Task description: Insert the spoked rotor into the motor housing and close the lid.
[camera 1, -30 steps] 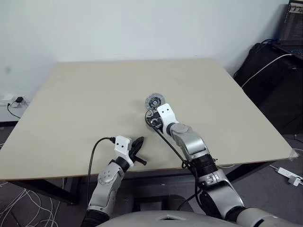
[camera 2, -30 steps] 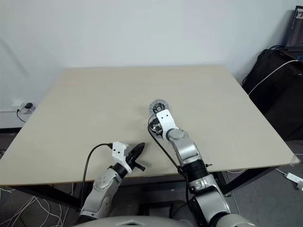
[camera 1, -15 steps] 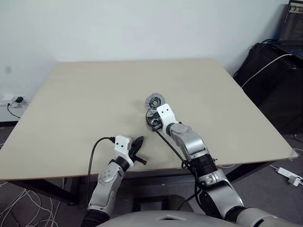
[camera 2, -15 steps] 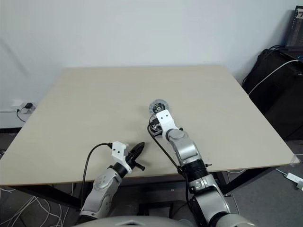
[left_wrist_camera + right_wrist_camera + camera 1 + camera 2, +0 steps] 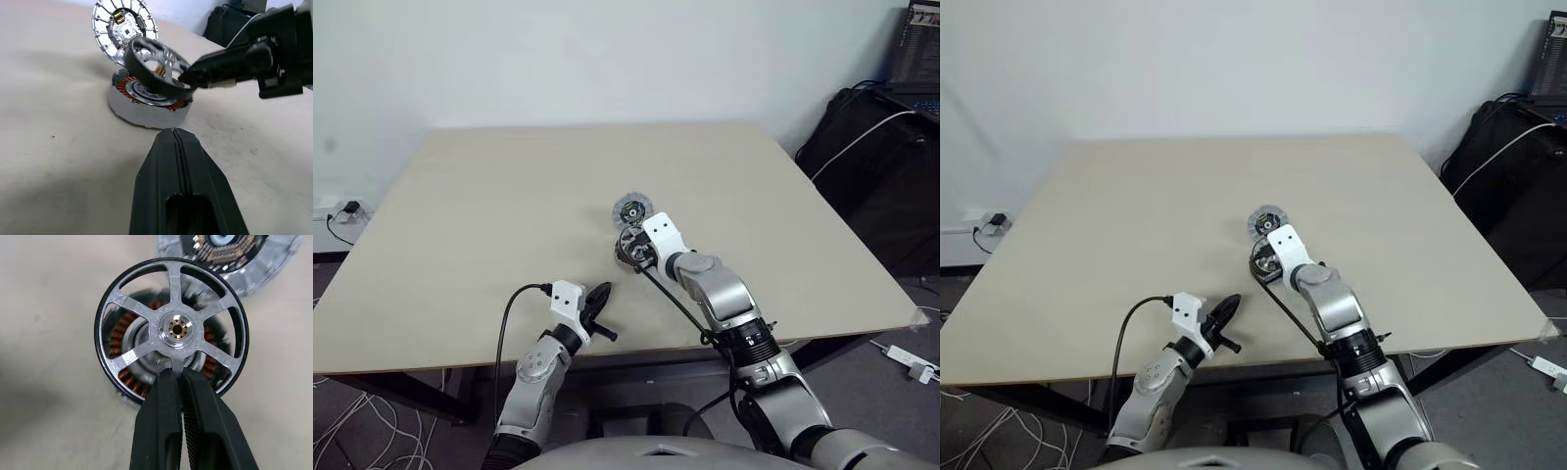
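Note:
The spoked rotor, a silvery wheel with a dark rim, hangs tilted just above the motor housing. My right gripper is shut on the rotor's near edge, pinching a spoke and the rim. The housing is a grey puck with copper windings, resting on the table near its middle. Just behind it lies the lid, ribbed face up. My left gripper is shut with nothing in it, hovering near the table's front edge and pointing at the housing from a short way off.
The beige table spreads wide on all sides of the parts. Its front edge runs close under my left gripper. A black bag with cables stands on the floor off the right side.
My right gripper's fingers have closed on the rotor. The right arm has shifted a little to the right, and the left gripper stays as it was.

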`<move>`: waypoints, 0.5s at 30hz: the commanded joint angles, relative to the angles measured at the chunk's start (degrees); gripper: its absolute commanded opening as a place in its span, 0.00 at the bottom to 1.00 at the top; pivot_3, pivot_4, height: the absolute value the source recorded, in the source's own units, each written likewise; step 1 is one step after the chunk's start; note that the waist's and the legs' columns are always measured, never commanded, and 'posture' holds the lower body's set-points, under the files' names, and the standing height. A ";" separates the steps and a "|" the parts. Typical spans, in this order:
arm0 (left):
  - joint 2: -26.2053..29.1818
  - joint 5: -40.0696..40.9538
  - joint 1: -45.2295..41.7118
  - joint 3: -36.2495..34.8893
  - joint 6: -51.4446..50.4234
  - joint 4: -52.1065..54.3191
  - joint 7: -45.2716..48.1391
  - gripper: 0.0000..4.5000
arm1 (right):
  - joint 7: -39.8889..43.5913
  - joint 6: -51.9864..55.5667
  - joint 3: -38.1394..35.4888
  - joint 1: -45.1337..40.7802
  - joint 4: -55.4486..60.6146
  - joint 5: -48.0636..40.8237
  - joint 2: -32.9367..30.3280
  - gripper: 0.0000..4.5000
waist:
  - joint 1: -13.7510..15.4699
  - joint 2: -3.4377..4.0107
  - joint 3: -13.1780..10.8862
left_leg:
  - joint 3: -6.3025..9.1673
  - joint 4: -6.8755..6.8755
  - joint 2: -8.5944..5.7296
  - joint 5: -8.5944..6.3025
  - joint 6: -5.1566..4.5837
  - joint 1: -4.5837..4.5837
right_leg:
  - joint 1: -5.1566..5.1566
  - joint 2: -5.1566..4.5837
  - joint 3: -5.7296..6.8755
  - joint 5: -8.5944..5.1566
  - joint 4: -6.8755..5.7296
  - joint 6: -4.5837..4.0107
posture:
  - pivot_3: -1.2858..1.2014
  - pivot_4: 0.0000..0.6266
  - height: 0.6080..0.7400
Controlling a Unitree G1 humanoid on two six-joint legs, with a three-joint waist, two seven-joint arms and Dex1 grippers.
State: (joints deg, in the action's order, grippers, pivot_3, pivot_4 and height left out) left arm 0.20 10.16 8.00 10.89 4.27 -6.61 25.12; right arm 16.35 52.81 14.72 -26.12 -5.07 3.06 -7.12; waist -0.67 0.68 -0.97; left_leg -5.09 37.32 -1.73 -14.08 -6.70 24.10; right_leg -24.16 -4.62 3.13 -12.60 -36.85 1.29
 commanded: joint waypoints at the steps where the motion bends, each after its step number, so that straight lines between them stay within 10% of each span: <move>1: -0.20 0.15 -0.50 0.22 1.43 0.82 0.40 0.00 | 0.29 -0.86 0.25 -1.07 1.42 -0.22 0.24 0.00 | 0.01 0.00 0.00 | 0.00 0.00 0.00 0.00 0.00 0.01 | -0.01 0.00 0.00 0.00 0.00 0.00 | 0.52 0.00 1.00; 15: 0.12 0.23 0.12 0.17 1.57 1.41 0.56 0.00 | -0.48 -1.40 -0.13 -1.53 -1.49 0.01 0.32 0.00 | 0.03 0.00 0.01 | 0.00 0.01 0.00 0.00 0.00 0.02 | -0.01 0.00 0.00 0.00 0.00 0.00 | 0.52 0.00 1.00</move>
State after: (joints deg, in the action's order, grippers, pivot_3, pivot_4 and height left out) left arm 0.43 10.16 8.39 10.82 4.45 -6.62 25.23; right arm 16.11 51.76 15.25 -26.51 -6.68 3.05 -6.71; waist -0.64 0.68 -0.96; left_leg -5.09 37.33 -1.74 -14.08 -6.70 24.12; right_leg -24.17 -4.62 3.13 -12.60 -36.84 1.30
